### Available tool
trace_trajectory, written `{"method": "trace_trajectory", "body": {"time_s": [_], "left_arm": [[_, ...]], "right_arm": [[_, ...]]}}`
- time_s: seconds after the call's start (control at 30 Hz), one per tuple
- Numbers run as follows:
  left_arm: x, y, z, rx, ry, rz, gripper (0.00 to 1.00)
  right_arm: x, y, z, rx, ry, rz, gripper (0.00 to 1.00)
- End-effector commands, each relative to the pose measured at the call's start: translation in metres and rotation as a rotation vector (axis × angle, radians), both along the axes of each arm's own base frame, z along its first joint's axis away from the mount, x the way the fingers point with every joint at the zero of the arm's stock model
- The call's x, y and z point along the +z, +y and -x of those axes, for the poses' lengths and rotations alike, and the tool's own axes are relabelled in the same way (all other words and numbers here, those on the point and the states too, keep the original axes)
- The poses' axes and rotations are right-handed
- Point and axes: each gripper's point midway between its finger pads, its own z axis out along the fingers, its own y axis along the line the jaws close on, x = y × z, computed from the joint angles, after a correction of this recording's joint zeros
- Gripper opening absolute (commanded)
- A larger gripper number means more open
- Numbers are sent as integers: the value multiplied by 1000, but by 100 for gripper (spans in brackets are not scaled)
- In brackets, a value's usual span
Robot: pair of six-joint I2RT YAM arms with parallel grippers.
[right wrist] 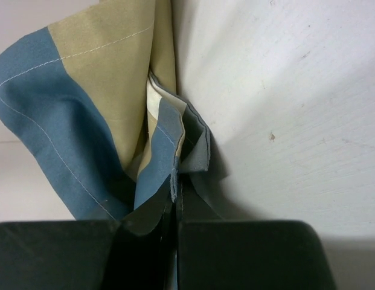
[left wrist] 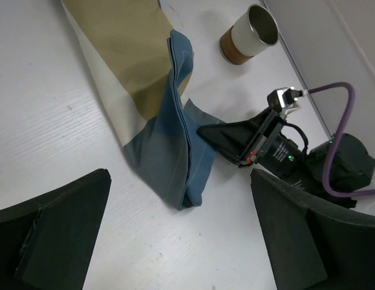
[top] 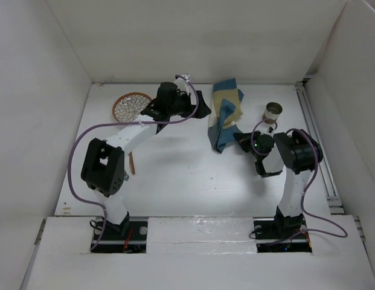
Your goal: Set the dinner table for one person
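The blue-and-beige checked placemat (top: 226, 113) lies crumpled at the back middle of the white dinner table (top: 187, 178). My right gripper (top: 240, 139) is shut on the placemat's near right edge. In the right wrist view the cloth (right wrist: 102, 109) is pinched between the closed jaws (right wrist: 177, 202). My left gripper (top: 201, 107) hovers just left of the placemat, open and empty. In the left wrist view its wide-apart fingers (left wrist: 308, 241) frame bare table below the folded cloth (left wrist: 160, 130). The right gripper (left wrist: 226, 140) shows there on the cloth's edge.
A metal cup with a brown and white sleeve (top: 272, 112) stands right of the placemat, also in the left wrist view (left wrist: 250, 34). A round woven wire tray (top: 131, 106) sits at the back left. A thin brown utensil (top: 131, 162) lies by the left arm. White walls enclose the table.
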Motion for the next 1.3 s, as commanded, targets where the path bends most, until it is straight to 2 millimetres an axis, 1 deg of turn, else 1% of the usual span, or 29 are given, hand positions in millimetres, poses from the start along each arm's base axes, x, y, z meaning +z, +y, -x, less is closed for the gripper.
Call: {"method": "trace_trajectory", "body": {"time_s": [0.0,0.03,0.07,0.1,0.13,0.17,0.2,0.27,0.3,0.33,0.4,0.43,0.47,0.5,0.53,0.57,0.7,0.77,0.8,0.87,0.9,0.93,1.0,1.03,1.07,1.1,1.13,1.23,1.27], "left_arm": [[29,-16,-16,-78,-144,21,100],[25,-16,-18,-82,-140,9,100],[29,-18,-24,-73,-152,11,100],[19,-20,-27,-74,-130,1,100],[18,-21,-30,-74,-130,1,100],[22,-23,-33,-74,-134,3,100],[15,-24,-35,-74,-123,-3,100],[26,-31,-33,-86,-145,9,100],[25,-31,-37,-76,-145,5,100],[20,-36,-35,-85,-134,0,100],[22,-41,-37,-88,-136,-12,100],[15,-41,-41,-80,-130,-30,100],[14,-42,-43,-80,-130,-30,100],[17,-45,-42,-78,-133,-33,100],[8,-45,-43,-82,-120,-49,100],[6,-47,-45,-82,-118,-50,100],[6,-47,-45,-82,-118,-50,100],[6,-47,-45,-82,-118,-50,100],[0,-46,-44,-82,-108,-56,100],[5,-45,-43,-82,-116,-51,100],[5,-50,-40,-84,-117,-54,100],[5,-56,-35,-93,-119,-57,100],[2,-62,-34,-92,-129,-89,100],[-4,-61,-36,-85,-123,-97,100],[1,-67,-33,-96,-132,-91,100],[1,-68,-33,-93,-126,-85,100],[-6,-68,-34,-94,-115,-92,100],[-1,-71,-37,-90,-119,-80,100],[-1,-71,-37,-90,-119,-80,100]], "right_arm": [[20,-3,-10,-2,-85,-15,0],[20,-1,-9,10,-85,-17,0],[20,-3,-9,13,-84,-19,0],[22,-3,-10,13,-94,-21,0],[18,-7,-7,11,-84,-21,0],[23,-5,-7,24,-108,-27,3],[24,-8,-8,25,-108,-28,23],[15,-10,0,26,-76,-50,44],[15,-10,2,26,-79,-50,57],[20,-10,1,26,-91,-52,77],[16,-11,7,26,-65,-49,84],[18,-11,7,26,-65,-49,95],[13,-11,10,25,-47,-47,96],[17,-5,12,45,-50,-50,96],[17,-5,13,45,-41,-49,98],[12,-2,15,53,-17,-47,99],[7,3,15,62,26,-42,99],[7,7,15,71,35,-41,96],[7,9,15,71,35,-38,92],[7,13,16,80,35,-38,84],[7,11,16,71,35,-36,70],[7,11,16,71,35,-36,66],[1,16,18,82,44,-34,60],[7,17,14,80,26,-47,55],[-1,16,15,79,40,-45,54],[2,17,14,77,26,-56,54],[1,17,13,77,23,-56,52],[-3,21,14,82,22,-74,47],[1,21,13,83,7,-76,38]]}}
